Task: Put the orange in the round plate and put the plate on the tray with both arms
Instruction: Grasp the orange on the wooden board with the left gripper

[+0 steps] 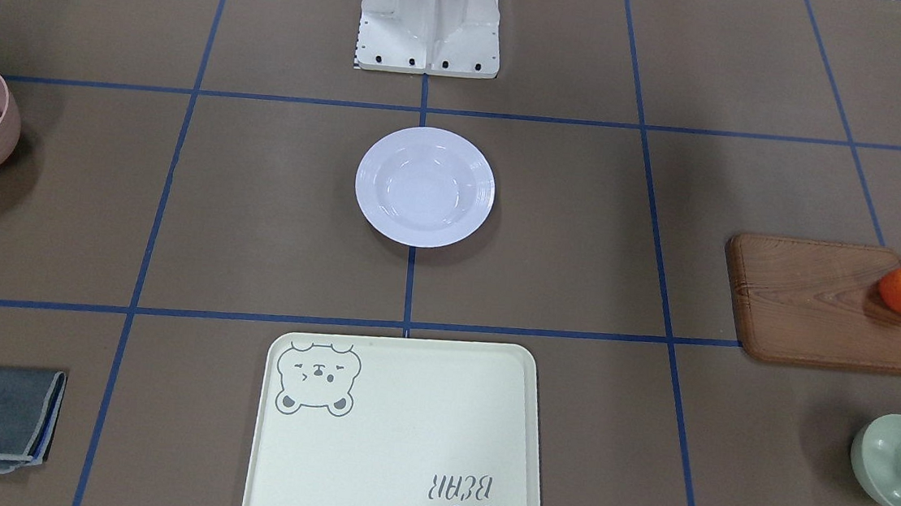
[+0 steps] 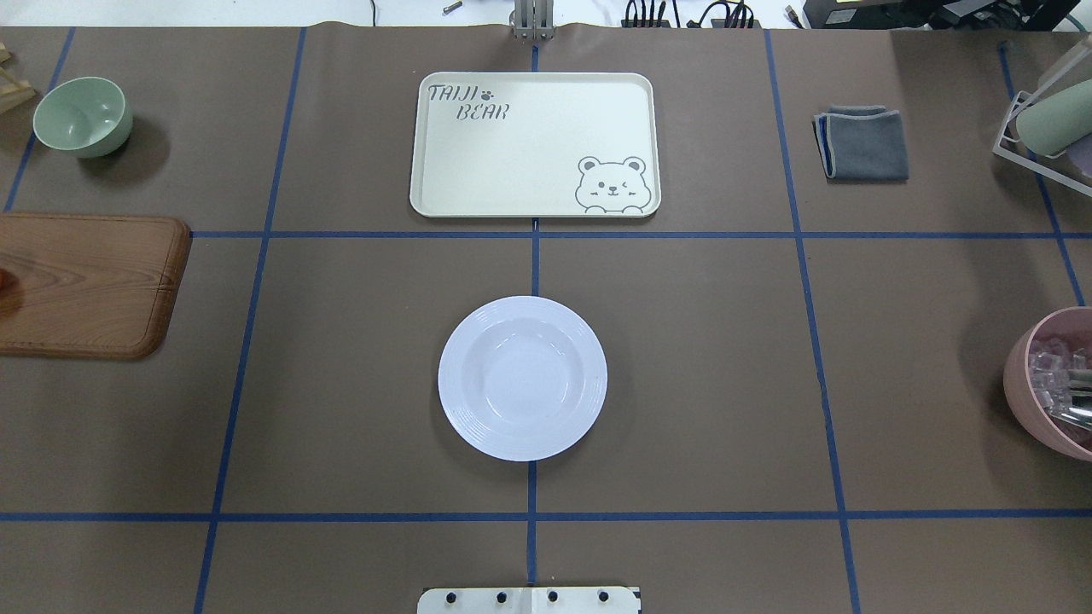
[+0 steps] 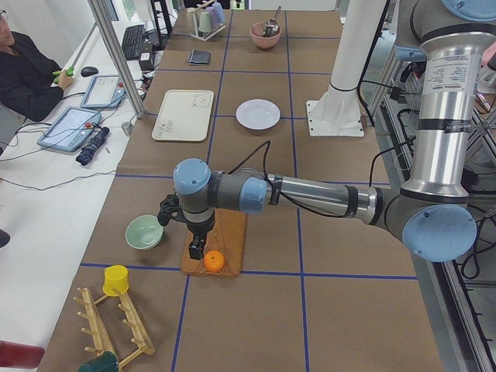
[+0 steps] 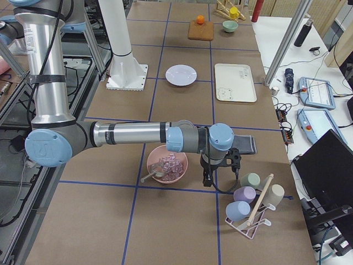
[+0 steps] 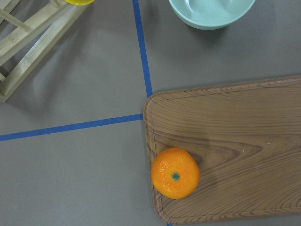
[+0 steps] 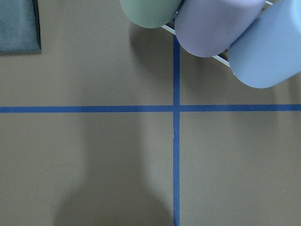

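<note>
Currently: orange (image 5: 175, 173), lower centre, on wooden board (image 5: 235, 136) edge; a nudge may roll it off. Left gripper (image 3: 197, 251) opening: cannot tell.

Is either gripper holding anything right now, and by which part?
Nothing seems held. The orange lies free on the wooden board, the left gripper near it; the right gripper looks empty.

1. Brown counter (image 2: 682, 384), blue tape grid, and in the overhead view the round plate (image 2: 522, 378) sits dead centre.
2. Tray (image 2: 535, 145) at 12 o'clock, grey cloth (image 2: 863, 143) at 2.
3. Wooden board (image 2: 85, 286) at 9, green bowl (image 2: 83, 116) at 10, pink bowl (image 2: 1019, 384) at 3.
</note>
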`<move>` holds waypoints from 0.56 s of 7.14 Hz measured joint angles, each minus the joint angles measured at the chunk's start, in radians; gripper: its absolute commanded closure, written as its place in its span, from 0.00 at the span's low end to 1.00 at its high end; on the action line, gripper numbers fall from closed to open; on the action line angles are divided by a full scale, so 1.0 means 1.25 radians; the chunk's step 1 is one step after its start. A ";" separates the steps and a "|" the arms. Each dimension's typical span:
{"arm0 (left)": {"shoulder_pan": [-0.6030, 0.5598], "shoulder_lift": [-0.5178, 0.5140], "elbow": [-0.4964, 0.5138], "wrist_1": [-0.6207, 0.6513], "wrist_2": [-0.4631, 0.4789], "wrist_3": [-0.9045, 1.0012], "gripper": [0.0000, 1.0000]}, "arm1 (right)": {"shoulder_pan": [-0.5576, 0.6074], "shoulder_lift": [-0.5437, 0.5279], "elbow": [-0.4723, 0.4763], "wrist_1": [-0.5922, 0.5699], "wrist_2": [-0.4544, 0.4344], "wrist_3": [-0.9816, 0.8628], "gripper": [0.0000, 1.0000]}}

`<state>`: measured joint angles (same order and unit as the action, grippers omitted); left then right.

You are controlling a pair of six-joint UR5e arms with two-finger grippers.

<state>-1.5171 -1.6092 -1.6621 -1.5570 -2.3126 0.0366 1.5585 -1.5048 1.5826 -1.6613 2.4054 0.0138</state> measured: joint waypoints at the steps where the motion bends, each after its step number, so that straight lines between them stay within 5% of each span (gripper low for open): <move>1: 0.000 0.001 0.000 0.000 0.000 0.001 0.02 | 0.000 0.000 0.002 0.000 0.000 0.000 0.00; 4: 0.000 0.006 0.000 -0.001 -0.001 0.006 0.02 | 0.001 0.000 0.005 0.000 0.001 0.001 0.00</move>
<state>-1.5171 -1.6022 -1.6626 -1.5583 -2.3138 0.0444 1.5595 -1.5048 1.5888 -1.6613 2.4071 0.0149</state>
